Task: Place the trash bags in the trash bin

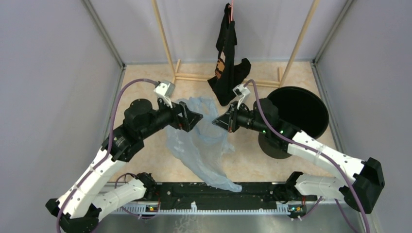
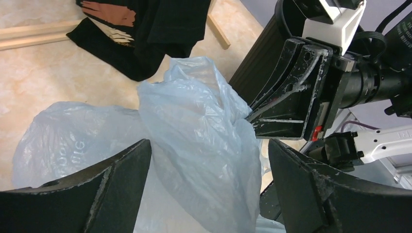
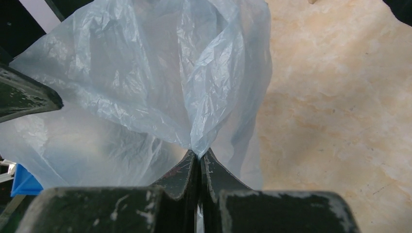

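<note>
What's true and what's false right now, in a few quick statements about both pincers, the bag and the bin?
1. The right pincer is shut on the thin translucent light-blue plastic bag. True.
2. The left pincer is clamped on the bag. False: its jaws stand wide open.
3. The bag lies inside the round glossy black plastic bin. False: it is outside, left of the bin.
4. A black garment with orange print hangs behind the bag. True.

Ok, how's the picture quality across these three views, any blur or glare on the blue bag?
Top external: soft, even light with no glare, though the inside of the trash bin is flat black without detail. Left wrist: sharp, with only a mild sheen on the light-blue trash bag. Right wrist: the bag's folds are crisp above the right gripper's fingers and hazier toward the lower left.
</note>
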You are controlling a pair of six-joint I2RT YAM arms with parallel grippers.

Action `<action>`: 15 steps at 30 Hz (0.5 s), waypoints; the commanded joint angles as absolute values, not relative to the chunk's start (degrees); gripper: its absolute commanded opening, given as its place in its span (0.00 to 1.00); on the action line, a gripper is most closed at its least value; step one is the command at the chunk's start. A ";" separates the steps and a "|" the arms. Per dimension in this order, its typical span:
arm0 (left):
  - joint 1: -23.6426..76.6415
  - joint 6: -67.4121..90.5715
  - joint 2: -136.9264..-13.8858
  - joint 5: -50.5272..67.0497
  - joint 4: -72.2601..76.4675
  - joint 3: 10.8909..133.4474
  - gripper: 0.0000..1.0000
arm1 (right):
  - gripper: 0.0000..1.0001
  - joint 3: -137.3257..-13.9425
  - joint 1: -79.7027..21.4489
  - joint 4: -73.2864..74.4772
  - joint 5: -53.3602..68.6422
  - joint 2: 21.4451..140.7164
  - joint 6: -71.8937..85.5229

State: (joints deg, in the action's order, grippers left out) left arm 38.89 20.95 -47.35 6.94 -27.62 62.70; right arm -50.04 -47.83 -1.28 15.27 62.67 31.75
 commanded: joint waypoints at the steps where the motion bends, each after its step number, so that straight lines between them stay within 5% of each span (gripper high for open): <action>1: 38.83 22.27 -50.29 9.75 -23.20 64.34 0.91 | 0.00 -53.97 -48.68 -3.69 15.49 62.75 31.47; 4: 38.83 21.71 -50.60 9.26 -22.92 63.65 0.77 | 0.00 -54.57 -48.89 -2.59 14.85 62.59 30.85; 8: 38.84 19.91 -50.13 5.82 -23.72 64.71 0.30 | 0.00 -54.83 -49.00 -0.69 13.56 61.52 30.05; 10: 38.77 18.01 -50.10 3.53 -24.42 66.17 0.16 | 0.00 -55.42 -49.06 1.84 12.41 60.85 29.04; 15: 38.80 12.05 -49.82 -3.44 -25.03 69.20 0.00 | 0.26 -59.68 -49.03 12.67 7.75 58.64 24.76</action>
